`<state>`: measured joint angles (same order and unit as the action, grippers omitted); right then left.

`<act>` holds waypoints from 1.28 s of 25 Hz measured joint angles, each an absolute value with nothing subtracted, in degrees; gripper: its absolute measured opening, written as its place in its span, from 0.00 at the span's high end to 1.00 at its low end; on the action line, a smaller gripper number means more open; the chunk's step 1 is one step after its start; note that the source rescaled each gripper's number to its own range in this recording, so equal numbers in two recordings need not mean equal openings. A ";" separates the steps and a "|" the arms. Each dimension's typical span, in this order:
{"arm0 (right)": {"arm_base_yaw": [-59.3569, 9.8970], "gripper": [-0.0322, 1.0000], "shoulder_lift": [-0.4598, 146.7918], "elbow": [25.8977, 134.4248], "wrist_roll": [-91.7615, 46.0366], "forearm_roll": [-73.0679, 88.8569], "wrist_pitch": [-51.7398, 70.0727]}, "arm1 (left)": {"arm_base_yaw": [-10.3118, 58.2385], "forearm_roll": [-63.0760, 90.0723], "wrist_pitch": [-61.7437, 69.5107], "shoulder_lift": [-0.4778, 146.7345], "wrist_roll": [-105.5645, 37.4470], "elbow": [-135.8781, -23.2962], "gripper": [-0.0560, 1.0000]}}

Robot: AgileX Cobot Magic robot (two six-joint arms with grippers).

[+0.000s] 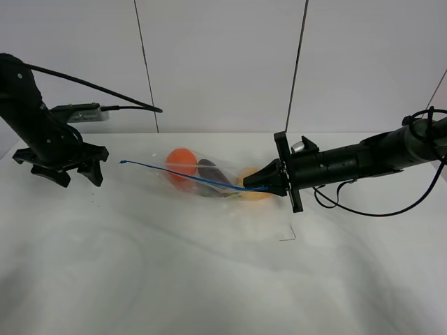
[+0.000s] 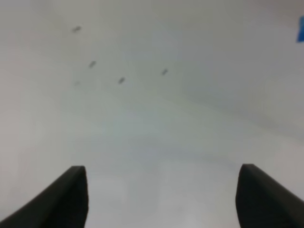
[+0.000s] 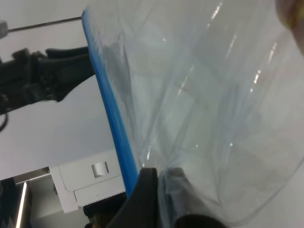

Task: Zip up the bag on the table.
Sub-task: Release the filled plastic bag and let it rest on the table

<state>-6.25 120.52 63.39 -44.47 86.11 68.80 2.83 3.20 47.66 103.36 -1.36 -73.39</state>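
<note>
from the high camera we see the bag (image 1: 209, 176) lying near the middle of the table (image 1: 209, 279), with orange, purple and yellow produce (image 1: 181, 162) showing through its clear plastic. our right claw (image 1: 250, 186) is clenched on the bag at the end of the blue zip strip (image 1: 167, 169) nearest the yellow piece. from there the strip runs in a straight line toward the left claw (image 1: 73, 173). we judge this pinch is there to anchor the bag and draw the strip taut so that it can be pressed shut along its length. the left claw hangs released just above the table, clear of the strip's free end, and we think it is drawing back from the bag. in the left wrist view its jaws stand wide over bare table with a few dark specks (image 2: 121, 80) and nothing between them; a sliver of blue shows at the frame's edge. in the right wrist view the right claw (image 3: 159, 190) nips crinkled plastic just beside the strip, which stretches away toward the left claw. we cannot tell whether any part of the zip is sealed.
</note>
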 joint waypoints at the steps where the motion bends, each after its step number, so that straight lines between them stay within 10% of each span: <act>1: -6.25 0.97 120.52 63.39 -44.47 86.11 68.80 | 3.11 2.33 49.11 103.36 0.00 -74.50 0.00; 14: -6.25 0.97 120.52 63.39 -44.47 86.11 68.80 | 3.34 4.47 67.33 100.66 1.71 -77.64 0.00; 32: -6.25 0.97 120.52 63.39 -44.47 86.11 68.80 | 3.34 -4.45 62.71 55.07 1.71 -33.94 0.00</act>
<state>-6.25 120.52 63.39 -44.47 86.11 68.80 3.34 -4.45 62.71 55.07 1.71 -33.94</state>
